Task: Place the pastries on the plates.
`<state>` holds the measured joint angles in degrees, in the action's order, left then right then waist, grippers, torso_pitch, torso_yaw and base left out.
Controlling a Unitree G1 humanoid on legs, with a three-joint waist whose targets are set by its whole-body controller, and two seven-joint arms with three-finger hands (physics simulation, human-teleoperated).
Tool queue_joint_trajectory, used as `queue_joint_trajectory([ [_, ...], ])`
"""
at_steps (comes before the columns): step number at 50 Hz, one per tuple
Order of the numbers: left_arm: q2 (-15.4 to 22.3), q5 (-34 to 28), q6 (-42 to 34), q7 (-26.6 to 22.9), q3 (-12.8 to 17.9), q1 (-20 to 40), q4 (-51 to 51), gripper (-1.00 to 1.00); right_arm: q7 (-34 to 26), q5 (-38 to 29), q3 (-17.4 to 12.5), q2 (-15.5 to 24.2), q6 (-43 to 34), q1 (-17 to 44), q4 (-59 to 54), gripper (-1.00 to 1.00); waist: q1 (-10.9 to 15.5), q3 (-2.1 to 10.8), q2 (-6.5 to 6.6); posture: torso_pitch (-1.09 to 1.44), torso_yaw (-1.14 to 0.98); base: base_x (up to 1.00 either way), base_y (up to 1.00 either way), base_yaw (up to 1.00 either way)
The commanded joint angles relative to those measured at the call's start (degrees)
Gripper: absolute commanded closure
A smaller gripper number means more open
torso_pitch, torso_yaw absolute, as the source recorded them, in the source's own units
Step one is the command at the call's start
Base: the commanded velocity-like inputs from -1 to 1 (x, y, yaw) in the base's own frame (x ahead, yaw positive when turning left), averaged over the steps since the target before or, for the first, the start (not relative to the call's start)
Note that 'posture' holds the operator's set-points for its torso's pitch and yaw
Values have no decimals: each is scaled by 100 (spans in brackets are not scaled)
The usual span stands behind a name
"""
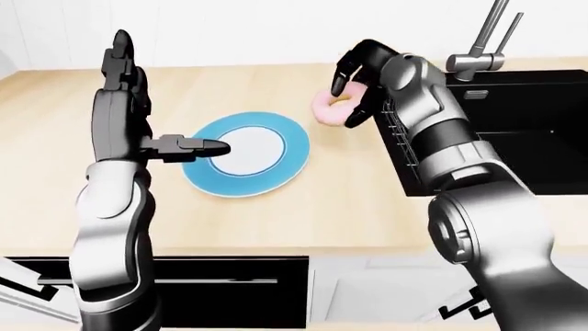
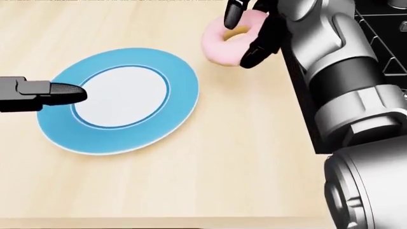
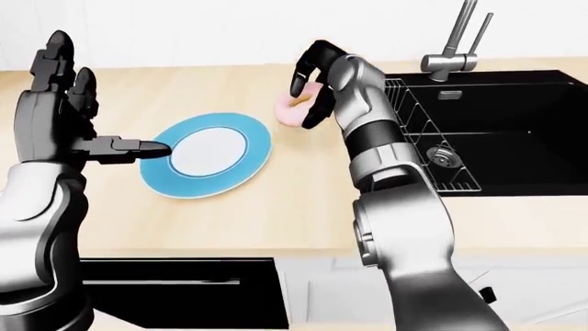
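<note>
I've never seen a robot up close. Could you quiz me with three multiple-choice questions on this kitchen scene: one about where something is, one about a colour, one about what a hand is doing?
1. In the head view, where is the doughnut relative to the plate?
A. On the plate's white middle
B. Above and to the right of it
C. Below it, at the counter's edge

2. What colour is the plate's rim?
A. Blue
B. Green
C. Red

3. What is the right hand doing?
A. Resting flat on the plate
B. Hanging inside the sink
C. Closing its fingers round the doughnut

Answers:
1 B, the doughnut sits clear of the plate, towards the top right.
2 A, a blue ring surrounds a white centre.
3 C, dark fingers wrap both sides of the pink ring.
</note>
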<state>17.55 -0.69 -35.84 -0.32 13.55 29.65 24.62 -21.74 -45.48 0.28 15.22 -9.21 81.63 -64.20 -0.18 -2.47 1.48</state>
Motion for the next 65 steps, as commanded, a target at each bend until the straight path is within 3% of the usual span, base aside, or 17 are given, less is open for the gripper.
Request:
queue_joint_trajectory([
  [1,71,-16,157,23,61,151,183,-100,70,16,-38,53,80,294,240,50,1,169,17,0,0,0,0,0],
  [18,153,132,36,32,216,174,316,-100,126,584,-43,-588,315,745,41,55,-27,152,79,0,0,0,0,0],
  [28,291,487,-260,195,359,176,518,-100,163,755,34,-833,482,672,-1,58,14,152,123,0,3,0,0,0],
  [47,348,589,-281,304,388,61,598,-100,383,1183,88,-1277,666,528,-154,60,331,171,145,0,13,0,0,0],
  [65,382,448,-250,193,414,54,631,-100,374,1213,127,-1485,762,358,-238,42,608,191,115,0,15,0,0,0],
])
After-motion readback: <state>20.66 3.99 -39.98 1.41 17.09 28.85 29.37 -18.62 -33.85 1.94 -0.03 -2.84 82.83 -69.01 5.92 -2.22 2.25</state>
